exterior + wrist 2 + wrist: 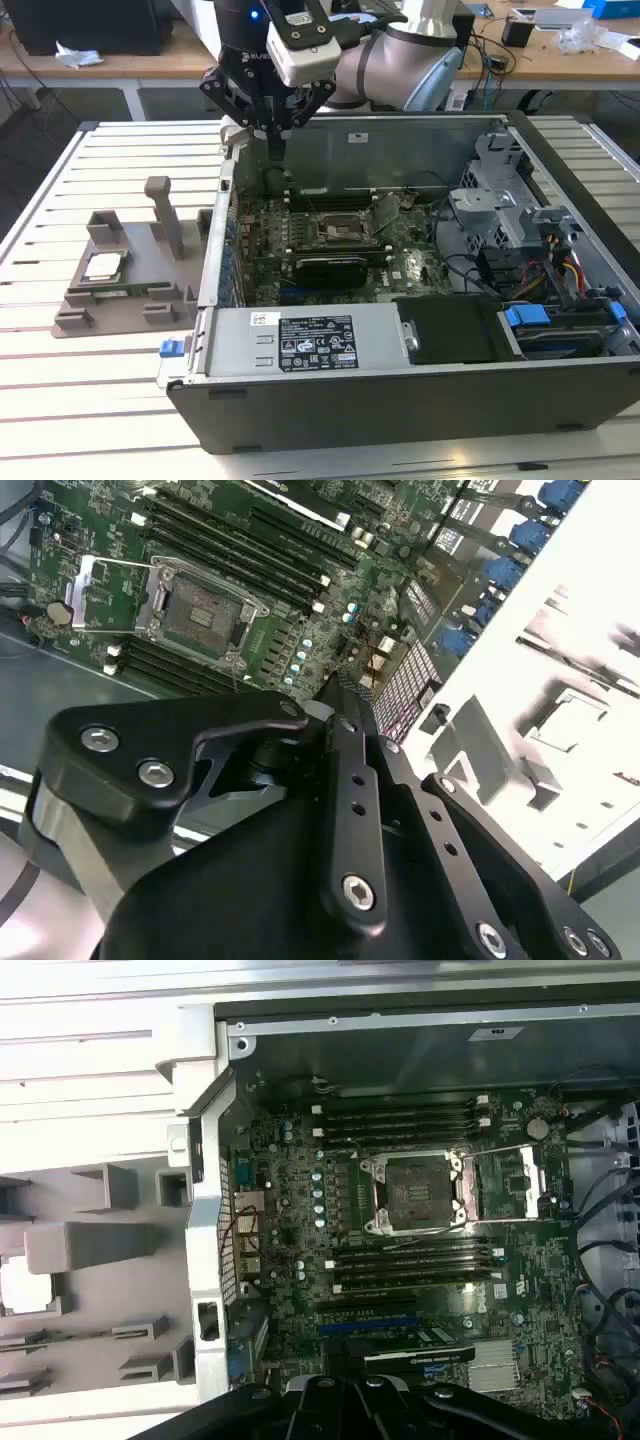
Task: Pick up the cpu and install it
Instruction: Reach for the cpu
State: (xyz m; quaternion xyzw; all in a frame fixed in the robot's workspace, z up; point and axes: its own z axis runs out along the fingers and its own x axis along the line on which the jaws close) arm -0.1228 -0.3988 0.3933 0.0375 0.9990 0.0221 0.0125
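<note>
Beside the open black metal computer case (pixel 400 400), on the exterior view's left, in a grey plastic holder tray (pixel 120 310): small flat square silver-topped cpu (pixel 103 266). Over the case's wall, black gripper (pixel 274 138), fingers (pixel 345 780) together, empty. Looks light, stiff, slick, fragile; best pinched by opposite edges.

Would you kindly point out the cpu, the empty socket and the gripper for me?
cpu (pixel 103 266): exterior view, on its shiny metal top.
empty socket (pixel 415 1192): first wrist view, on its dark centre.
gripper (pixel 276 156): exterior view, at the closed tips above the case.
</note>
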